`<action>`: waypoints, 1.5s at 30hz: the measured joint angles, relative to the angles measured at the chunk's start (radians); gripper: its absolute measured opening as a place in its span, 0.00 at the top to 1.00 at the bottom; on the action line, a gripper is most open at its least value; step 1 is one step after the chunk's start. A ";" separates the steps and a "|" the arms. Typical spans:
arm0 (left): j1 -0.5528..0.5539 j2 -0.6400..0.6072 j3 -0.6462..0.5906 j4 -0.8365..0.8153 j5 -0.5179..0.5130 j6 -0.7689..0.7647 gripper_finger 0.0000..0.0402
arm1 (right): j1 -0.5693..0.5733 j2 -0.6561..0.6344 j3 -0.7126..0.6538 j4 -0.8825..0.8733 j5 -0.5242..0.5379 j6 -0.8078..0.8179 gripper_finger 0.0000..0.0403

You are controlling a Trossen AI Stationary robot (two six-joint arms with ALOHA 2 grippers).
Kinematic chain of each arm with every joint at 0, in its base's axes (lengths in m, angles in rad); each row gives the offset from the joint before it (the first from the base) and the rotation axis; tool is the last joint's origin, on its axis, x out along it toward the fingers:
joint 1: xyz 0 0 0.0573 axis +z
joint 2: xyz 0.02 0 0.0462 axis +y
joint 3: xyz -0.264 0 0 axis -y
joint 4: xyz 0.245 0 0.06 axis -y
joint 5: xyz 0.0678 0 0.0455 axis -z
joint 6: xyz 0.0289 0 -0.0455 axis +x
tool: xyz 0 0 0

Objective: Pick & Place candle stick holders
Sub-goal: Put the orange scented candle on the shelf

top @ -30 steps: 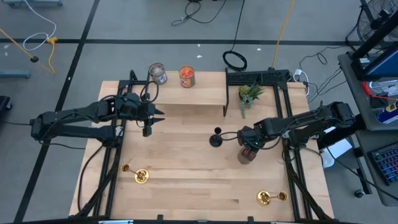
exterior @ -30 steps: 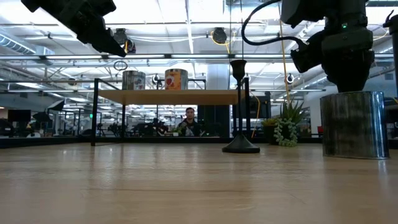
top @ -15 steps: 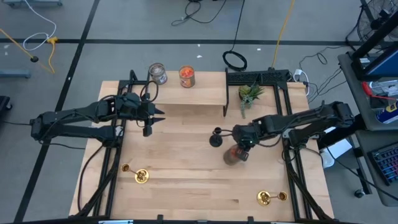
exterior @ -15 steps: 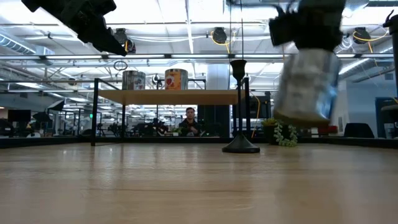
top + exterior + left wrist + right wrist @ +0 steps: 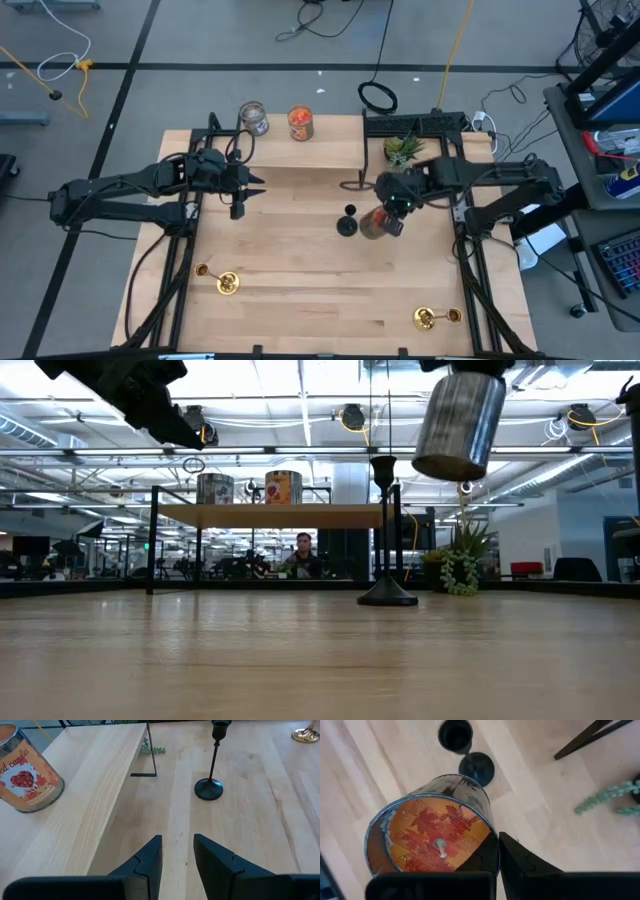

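My right pincer (image 5: 384,218) is closed around a metal candle jar (image 5: 374,224), with an orange label inside its open top, and it holds the jar in the air, tilted, above the middle of the desk (image 5: 300,290). In the low view the jar (image 5: 458,425) hangs clearly above the wood, touching nothing.

The black candle stick holder (image 5: 346,222) stands upright on its round base just beside the lifted jar, a little toward the left arm's side. In the right wrist view I see its dark cup and base (image 5: 476,766) right under the edge of the jar. One gold candle stick holder (image 5: 225,283) lies near the front left corner of the desk, and the other gold one (image 5: 427,319) lies near the front right corner; both are well apart from the black one.

My left pincer (image 5: 250,187) hovers above the left part of the desk, near the raised shelf (image 5: 300,152). Its fingers (image 5: 150,857) are a little apart and hold nothing.

On the shelf stand two more jars, a pale one (image 5: 254,118) and an orange one (image 5: 300,123). A small green plant (image 5: 401,150) stands near the back right corner. Far behind the desk a person (image 5: 304,556) is sitting.
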 joint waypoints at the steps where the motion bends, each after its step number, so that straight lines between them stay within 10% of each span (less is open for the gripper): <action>1: 0.000 0.000 0.000 0.000 0.000 -0.006 0.71 | -0.015 0.003 0.023 -0.030 -0.003 -0.014 1.00; 10: 0.000 0.000 0.000 0.019 0.000 -0.044 0.71 | -0.222 0.073 0.127 -0.008 0.204 -0.404 1.00; 18: 0.000 0.000 0.000 0.025 0.000 -0.072 0.71 | -0.395 0.103 0.127 0.311 0.126 -0.708 0.99; 29: 0.000 0.000 0.000 0.063 0.000 -0.086 0.71 | -0.533 0.177 0.132 0.680 0.053 -0.854 0.99; 45: 0.000 0.000 0.000 0.092 0.000 -0.059 0.71 | -0.629 0.386 0.333 0.437 0.098 -0.794 1.00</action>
